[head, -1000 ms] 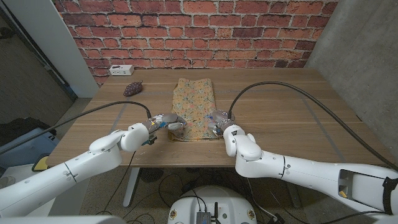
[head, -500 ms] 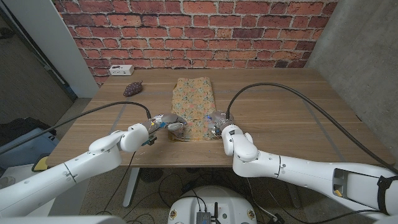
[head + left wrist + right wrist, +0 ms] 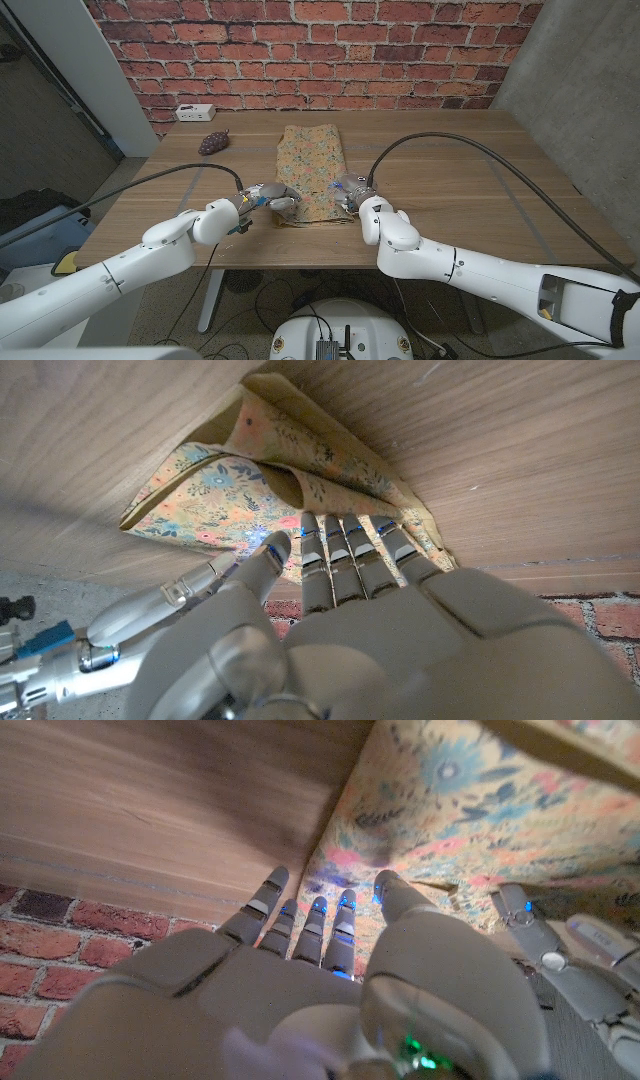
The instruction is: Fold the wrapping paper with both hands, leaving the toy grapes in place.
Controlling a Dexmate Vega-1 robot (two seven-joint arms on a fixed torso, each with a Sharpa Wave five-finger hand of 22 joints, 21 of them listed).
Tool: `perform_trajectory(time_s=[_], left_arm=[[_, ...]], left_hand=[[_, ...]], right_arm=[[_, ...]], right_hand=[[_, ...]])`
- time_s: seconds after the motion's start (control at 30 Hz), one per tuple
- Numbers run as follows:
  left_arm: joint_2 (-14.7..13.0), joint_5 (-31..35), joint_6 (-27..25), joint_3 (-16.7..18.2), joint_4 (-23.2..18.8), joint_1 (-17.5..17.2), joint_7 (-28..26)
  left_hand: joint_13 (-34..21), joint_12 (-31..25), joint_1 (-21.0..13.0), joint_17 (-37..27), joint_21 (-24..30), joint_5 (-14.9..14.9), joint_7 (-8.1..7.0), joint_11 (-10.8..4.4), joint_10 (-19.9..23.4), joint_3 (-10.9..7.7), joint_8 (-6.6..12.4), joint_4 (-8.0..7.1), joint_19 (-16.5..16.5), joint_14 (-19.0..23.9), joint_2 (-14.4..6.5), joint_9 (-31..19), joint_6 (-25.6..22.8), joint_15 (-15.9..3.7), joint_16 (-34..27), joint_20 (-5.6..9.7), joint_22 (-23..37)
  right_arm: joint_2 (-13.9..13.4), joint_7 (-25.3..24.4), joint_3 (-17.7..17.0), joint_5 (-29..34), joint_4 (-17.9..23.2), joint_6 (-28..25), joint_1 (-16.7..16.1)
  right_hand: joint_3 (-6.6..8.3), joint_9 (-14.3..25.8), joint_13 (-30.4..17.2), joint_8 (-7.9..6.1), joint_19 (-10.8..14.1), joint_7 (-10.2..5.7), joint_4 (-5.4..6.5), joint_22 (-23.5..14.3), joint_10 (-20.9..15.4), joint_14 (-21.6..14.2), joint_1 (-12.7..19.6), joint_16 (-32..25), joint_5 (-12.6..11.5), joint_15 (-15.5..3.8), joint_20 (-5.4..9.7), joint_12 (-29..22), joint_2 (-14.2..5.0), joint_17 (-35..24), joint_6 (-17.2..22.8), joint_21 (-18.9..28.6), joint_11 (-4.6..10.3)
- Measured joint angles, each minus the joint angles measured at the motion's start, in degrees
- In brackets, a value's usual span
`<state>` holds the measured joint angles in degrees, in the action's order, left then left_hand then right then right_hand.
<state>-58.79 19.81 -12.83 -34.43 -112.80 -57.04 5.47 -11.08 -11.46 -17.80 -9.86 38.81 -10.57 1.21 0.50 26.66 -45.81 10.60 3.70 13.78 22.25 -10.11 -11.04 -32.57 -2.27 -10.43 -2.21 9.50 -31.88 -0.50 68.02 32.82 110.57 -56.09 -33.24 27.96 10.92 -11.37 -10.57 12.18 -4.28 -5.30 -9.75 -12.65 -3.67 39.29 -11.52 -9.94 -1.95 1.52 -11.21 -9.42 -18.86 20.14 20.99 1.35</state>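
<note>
Now, left hand (image 3: 268, 196): my fingers (image 3: 340, 555) pinched the wrapping paper (image 3: 310, 170) at its near left corner.
Right hand (image 3: 351, 192): fingers open at the near right corner.
Toy grapes (image 3: 212, 143): far-left on the surface (image 3: 450, 170), apart from paper.

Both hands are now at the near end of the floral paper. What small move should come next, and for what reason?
Probably shift the paper slightly to the right to straighten it. The left hand and right hand sit at the near corners of the wrapping paper, whose near edge is already raised in the left wrist view. The toy grapes lie apart, off the paper, so that path should not disturb them.
</note>
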Motion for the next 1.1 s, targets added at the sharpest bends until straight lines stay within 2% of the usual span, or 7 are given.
perform_trajectory(time_s=[0.1, 0.37, 0.63, 0.93, 1.1], left_arm=[[-0.1, 0.0, 0.3, 0.0, 0.0, -0.1, 0.0], [-0.2, 0.3, 1.2, -0.1, -0.1, -0.4, 0.0], [-0.3, 0.5, 1.8, 0.0, -0.4, -1.0, -0.5], [-0.4, 0.5, 1.8, 0.4, -0.6, -1.5, -0.7], [-0.4, 0.5, 1.8, 0.5, -0.6, -1.6, -0.8]], left_hand=[[0.0, -0.3, 0.1, 0.1, 0.0, 0.0, 0.22, -0.5, 0.5, 0.0, 0.22, 0.0, 0.0, 0.4, 0.1, 0.0, -0.6, -0.39, -0.4, 0.0, 0.0], [0.1, -0.9, 0.1, 0.3, -0.1, 0.0, 0.35, -0.78, 2.3, -0.47, 0.87, -0.47, 0.0, 2.5, 0.1, 0.0, -2.8, -0.36, -0.7, 0.0, 0.0], [0.0, -0.9, 0.4, 0.4, -0.2, 0.0, 0.53, -0.61, 2.9, -0.47, 0.87, -0.47, 0.0, 3.2, 0.4, -0.1, -3.6, -0.28, -0.7, 0.01, 0.0], [0.0, -0.9, 0.4, 0.4, -0.5, 0.0, 0.53, -0.61, 2.9, -0.88, 0.87, -0.54, 0.0, 3.2, 0.4, -0.1, -3.6, -0.28, -0.7, 0.02, 0.0], [0.0, -0.9, 0.4, 0.4, -0.8, 0.0, 0.53, -0.61, 2.9, -0.88, 0.87, -0.54, 0.5, 3.2, 0.4, -0.1, -3.6, -0.28, -0.7, 0.52, 0.0]], right_arm=[[0.4, -1.0, -1.0, 0.0, -0.3, 1.0, -0.1], [1.9, -3.1, -3.1, 0.3, -2.6, 3.7, 0.3], [4.2, -2.8, -4.4, -0.2, -7.4, 4.9, 2.2], [5.7, -1.3, -4.5, -1.5, -11.7, 4.1, 3.9], [6.1, -0.4, -3.9, -2.3, -13.4, 2.7, 4.6]], right_hand=[[-0.45, 0.0, 0.0, 0.01, 0.0, -0.23, 0.01, 0.0, 0.7, 0.0, -0.3, 0.0, 0.0, 0.0, -0.63, 0.1, 0.25, 0.3, -0.4, 0.0, 0.09], [-1.01, 0.0, 0.0, 0.01, 0.0, -0.23, 0.57, 0.0, 1.3, 0.0, -1.1, 0.0, 0.0, 0.0, -0.63, 0.2, 0.36, 0.3, -1.0, -0.2, 0.02], [-1.46, 0.0, -0.2, 0.01, -0.3, -0.23, 1.03, 0.0, 1.5, 0.5, -1.7, 0.0, 0.0, -0.11, -0.94, 0.2, -0.15, 0.5, -1.0, -0.5, -0.12], [-1.95, 0.0, -0.2, 0.01, -0.3, -0.19, 1.05, 0.0, 1.5, 0.5, -2.2, 0.0, 0.0, -0.11, -0.94, 0.2, -0.1, 0.5, -1.0, -0.7, -0.12], [-1.95, 0.0, -0.1, -0.43, -0.3, 1.32, 1.04, 0.0, 1.5, 0.5, -2.4, -0.4, 0.0, -0.11, -0.94, 0.1, -0.32, 0.8, 0.1, -0.9, -0.14]])
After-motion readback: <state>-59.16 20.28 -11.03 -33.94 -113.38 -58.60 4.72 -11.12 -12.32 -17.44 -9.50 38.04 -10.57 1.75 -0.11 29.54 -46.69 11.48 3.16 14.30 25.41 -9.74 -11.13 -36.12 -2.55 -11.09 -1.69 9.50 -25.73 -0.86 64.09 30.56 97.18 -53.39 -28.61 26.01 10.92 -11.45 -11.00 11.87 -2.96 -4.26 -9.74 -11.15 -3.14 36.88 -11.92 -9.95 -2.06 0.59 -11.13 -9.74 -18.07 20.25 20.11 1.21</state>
